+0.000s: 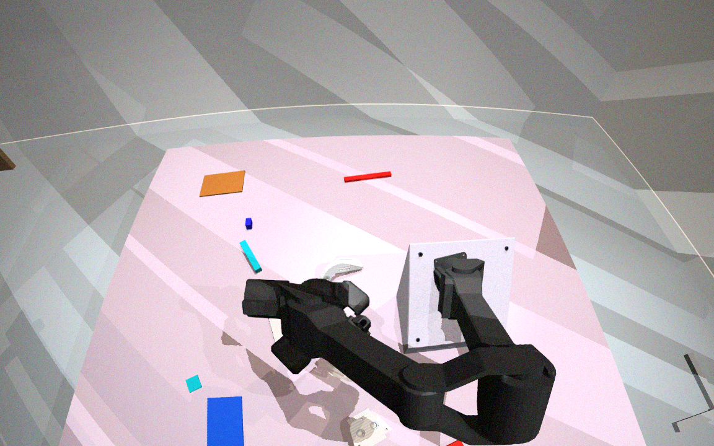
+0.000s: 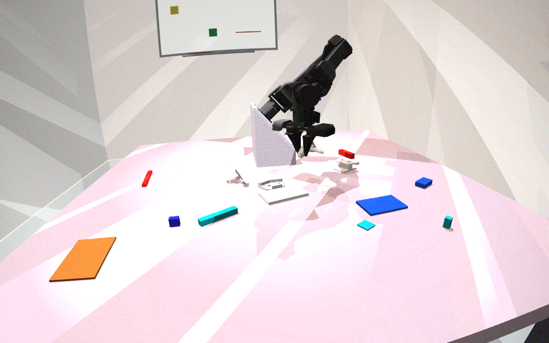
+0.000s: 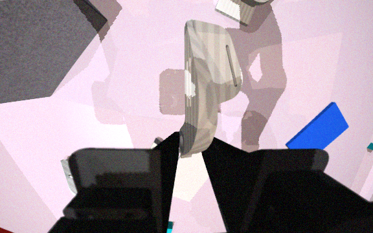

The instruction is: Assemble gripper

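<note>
My gripper (image 2: 302, 154) (image 3: 189, 136) is shut on one end of a pale curved jaw (image 2: 317, 150) (image 3: 204, 81) and holds it above the table. Its broad slotted end points away from the fingers. The other jaw (image 1: 343, 268) (image 2: 241, 176) lies on the table; the left finger mostly hides it in the wrist view. The gripper base (image 2: 284, 196), a pale slab with a raised bracket, stands beside that jaw; the arm hides most of it in the top view. A pale part with two round features, apparently the housing plate (image 1: 369, 430) (image 2: 347, 165), lies farther away. The pins are too small to make out clearly.
The arm's slanted white mount (image 1: 493, 288) (image 2: 270, 146) stands near the held jaw. A blue plate (image 1: 224, 421) (image 2: 381, 204) (image 3: 322, 127), an orange plate (image 1: 222, 183) (image 2: 83, 259), a cyan bar (image 1: 250, 255) (image 2: 218, 216) and red bars (image 1: 367, 176) (image 2: 147, 178) (image 2: 346, 154) lie about.
</note>
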Available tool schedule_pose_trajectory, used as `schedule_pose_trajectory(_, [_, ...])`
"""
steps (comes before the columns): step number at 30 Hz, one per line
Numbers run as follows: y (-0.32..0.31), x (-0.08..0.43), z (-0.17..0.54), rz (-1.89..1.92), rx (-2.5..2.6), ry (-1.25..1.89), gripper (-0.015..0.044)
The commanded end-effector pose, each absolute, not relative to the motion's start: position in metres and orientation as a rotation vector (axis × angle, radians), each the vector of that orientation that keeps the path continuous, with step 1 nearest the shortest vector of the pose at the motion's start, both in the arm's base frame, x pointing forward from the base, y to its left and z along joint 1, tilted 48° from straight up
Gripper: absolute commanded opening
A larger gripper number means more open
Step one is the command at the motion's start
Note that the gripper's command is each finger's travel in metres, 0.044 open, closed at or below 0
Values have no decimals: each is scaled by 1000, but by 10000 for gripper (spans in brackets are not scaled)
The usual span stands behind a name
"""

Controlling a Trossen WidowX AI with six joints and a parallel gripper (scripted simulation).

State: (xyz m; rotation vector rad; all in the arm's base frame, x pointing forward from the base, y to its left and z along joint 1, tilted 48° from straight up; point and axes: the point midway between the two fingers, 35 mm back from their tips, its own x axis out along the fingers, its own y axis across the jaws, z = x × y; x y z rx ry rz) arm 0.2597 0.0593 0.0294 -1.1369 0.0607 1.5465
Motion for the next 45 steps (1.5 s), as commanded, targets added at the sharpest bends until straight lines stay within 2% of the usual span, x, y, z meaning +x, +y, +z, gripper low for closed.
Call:
schedule_pose_trajectory(1, [61, 258, 32, 1528, -1071, 120, 37])
schedule_pose_trajectory(45, [77, 245, 47, 1240, -320, 748, 37])
